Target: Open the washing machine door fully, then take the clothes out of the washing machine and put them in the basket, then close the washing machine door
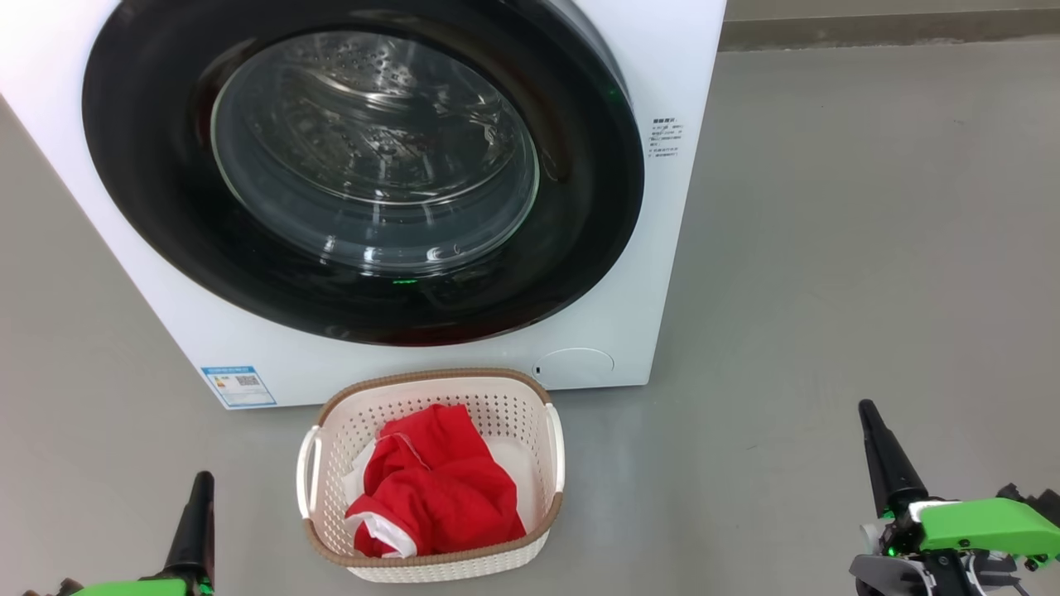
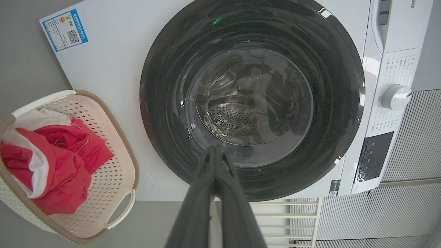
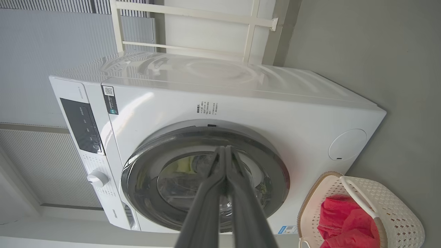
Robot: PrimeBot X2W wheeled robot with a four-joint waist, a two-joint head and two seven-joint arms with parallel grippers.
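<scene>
The white washing machine (image 1: 654, 273) stands ahead with its round black-rimmed door (image 1: 149, 190) closed flat against the front; the steel drum shows through the glass. On the floor right before it sits the cream basket (image 1: 513, 410) with the red clothes (image 1: 439, 488) piled inside. My left gripper (image 1: 201, 480) is shut and empty at the lower left, beside the basket. At the lower right my right gripper (image 1: 866, 407) is shut and empty, well clear of the machine. In the left wrist view the door (image 2: 165, 89), the clothes (image 2: 62, 165) and my left gripper (image 2: 214, 148) show. In the right wrist view my right gripper (image 3: 225, 148) points at the door (image 3: 275, 168).
Grey floor (image 1: 869, 248) spreads to the right of the machine. A blue label sticker (image 1: 238, 386) is on the machine's lower left front. A white rack (image 3: 186, 31) and ribbed wall panels (image 2: 413, 137) stand behind the machine.
</scene>
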